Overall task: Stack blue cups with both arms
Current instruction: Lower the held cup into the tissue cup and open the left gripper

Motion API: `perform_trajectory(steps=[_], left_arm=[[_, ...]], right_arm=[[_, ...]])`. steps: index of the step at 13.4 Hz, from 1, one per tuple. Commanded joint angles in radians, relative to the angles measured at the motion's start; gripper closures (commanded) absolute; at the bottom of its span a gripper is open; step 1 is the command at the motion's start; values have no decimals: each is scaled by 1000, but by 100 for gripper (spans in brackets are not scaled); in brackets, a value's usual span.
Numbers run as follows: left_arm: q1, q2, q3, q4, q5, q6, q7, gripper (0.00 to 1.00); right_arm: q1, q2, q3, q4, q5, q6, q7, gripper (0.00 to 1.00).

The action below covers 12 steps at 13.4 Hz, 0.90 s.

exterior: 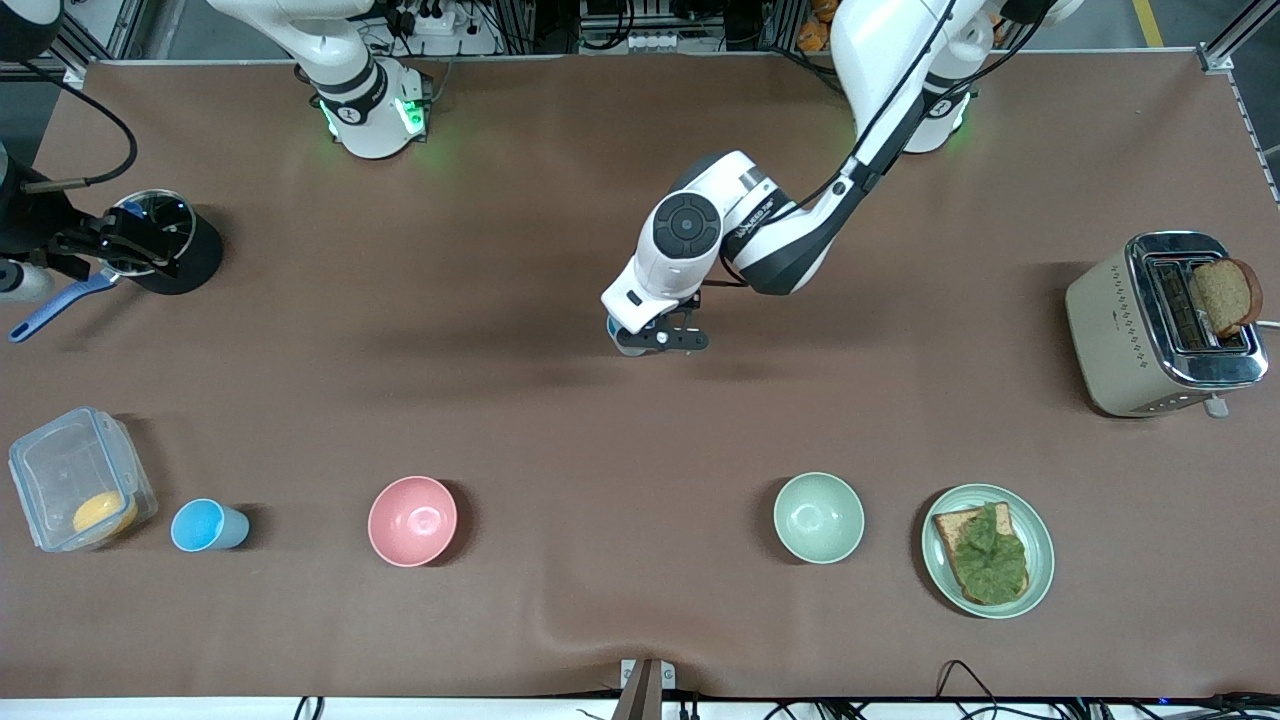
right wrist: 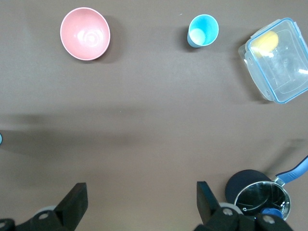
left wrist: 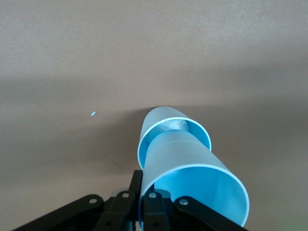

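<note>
On the matte brown worktop (exterior: 560,420), the left gripper (left wrist: 144,204) is over the middle, its black jaws pinching the rim wall of a smooth, glossy sky-blue cup (left wrist: 192,178). That tapered tumbler hangs tilted, its long axis slanting down so its narrow base sits inside the mouth of a second blue cup (left wrist: 166,130), which stands on the worktop with a pale patch showing inside it. A third blue cup (exterior: 208,525) stands upright, mouth up, near the front camera between a clear lidded box (exterior: 78,480) and a round pink bowl (exterior: 412,520). A pale green bowl (exterior: 818,517) sits farther toward the left arm's end. The right gripper (right wrist: 139,202) waits high over the worktop beside a shiny pot (right wrist: 263,201), jaws spread wide and holding nothing.
</note>
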Motion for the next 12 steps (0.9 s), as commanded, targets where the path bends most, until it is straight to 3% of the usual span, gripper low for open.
perform_trajectory(steps=[1,2,4,7,12], left_arm=[[-1,2,-4,4,28,8,12,49],[-1,-4,-4,7,28,8,10,0],[2,-15,-4,14,26,8,0,0],[34,-116,5,12,26,-35,4,0],[241,-340,4,30,17,-246,50,0]], right_arm=[[-22,11,15,9,-6,-3,-2,0],[-22,11,15,9,-7,-3,0,0],[-20,11,15,6,-4,-3,0,0],[-22,11,15,4,-3,-5,0,0],[-20,10,17,6,0,-8,1,0]])
